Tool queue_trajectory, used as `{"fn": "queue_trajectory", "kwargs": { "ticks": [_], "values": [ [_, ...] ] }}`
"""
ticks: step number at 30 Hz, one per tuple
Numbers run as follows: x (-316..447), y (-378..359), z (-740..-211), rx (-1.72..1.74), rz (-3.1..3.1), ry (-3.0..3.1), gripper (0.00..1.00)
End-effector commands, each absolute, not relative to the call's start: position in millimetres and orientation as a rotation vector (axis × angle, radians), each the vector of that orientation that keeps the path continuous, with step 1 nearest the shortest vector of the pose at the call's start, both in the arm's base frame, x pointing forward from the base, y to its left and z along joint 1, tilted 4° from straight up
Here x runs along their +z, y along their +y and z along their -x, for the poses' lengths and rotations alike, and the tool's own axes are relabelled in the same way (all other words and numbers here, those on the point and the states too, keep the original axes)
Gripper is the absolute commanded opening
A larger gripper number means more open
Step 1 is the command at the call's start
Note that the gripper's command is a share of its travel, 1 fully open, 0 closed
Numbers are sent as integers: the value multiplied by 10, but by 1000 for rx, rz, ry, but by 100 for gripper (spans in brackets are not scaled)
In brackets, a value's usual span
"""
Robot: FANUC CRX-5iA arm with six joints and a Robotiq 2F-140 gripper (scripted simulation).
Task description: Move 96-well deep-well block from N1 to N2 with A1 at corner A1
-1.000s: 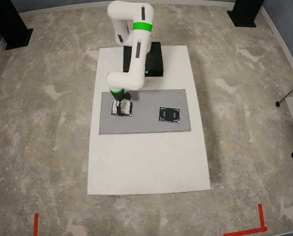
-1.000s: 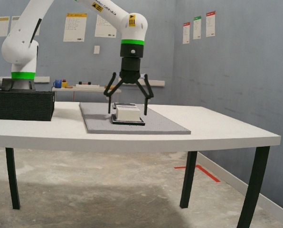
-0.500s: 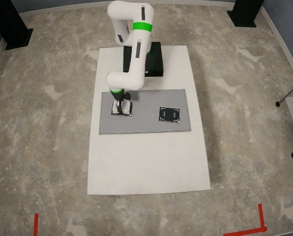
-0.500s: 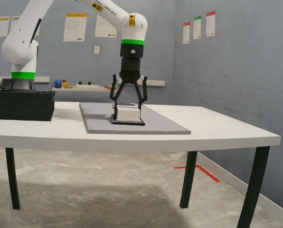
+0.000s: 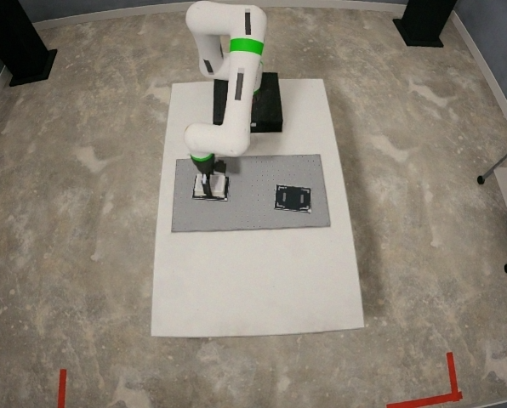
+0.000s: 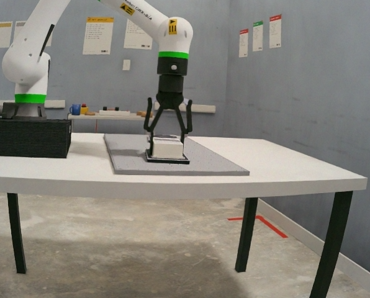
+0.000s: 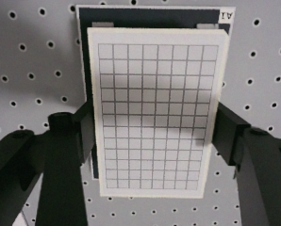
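You have the deep-well block (image 7: 157, 108) seated in nest N1 (image 7: 150, 16), toward the bench's (image 5: 253, 285) arm-side edge. The fingers straddle its short width, long axis running between them. The gripper (image 6: 168, 141) stands about half open, pads at the long sides; whether they grip yet, you cannot tell.

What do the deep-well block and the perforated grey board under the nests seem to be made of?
Deep-well block: likely matte off-white plastic, with flat, glare-free walls and a moulded square well grid. Grey board: possibly painted metal or plastic; even matte grey with regular hole rows leaves it open.
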State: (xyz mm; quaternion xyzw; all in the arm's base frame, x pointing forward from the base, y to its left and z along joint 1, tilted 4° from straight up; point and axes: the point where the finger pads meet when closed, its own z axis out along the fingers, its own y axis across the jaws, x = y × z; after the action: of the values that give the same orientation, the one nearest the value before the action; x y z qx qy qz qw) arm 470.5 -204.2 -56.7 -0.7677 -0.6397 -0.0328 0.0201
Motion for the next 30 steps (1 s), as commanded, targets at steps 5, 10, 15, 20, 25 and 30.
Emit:
{"fn": "queue_trajectory", "kwargs": {
  "ticks": [5,10,15,20,25,30],
  "values": [
    [-554,-2047,-4711,-103,2382,-1986,61],
    [-552,-2047,-4711,-103,2382,-1986,60],
    [-552,-2046,-4711,-103,2382,-1986,10],
    [-552,-2046,-4711,-103,2382,-1986,10],
    [-502,-2050,-4710,-103,2382,-1986,10],
    [-452,-2054,-4708,-103,2382,-1986,10]
  ]
}}
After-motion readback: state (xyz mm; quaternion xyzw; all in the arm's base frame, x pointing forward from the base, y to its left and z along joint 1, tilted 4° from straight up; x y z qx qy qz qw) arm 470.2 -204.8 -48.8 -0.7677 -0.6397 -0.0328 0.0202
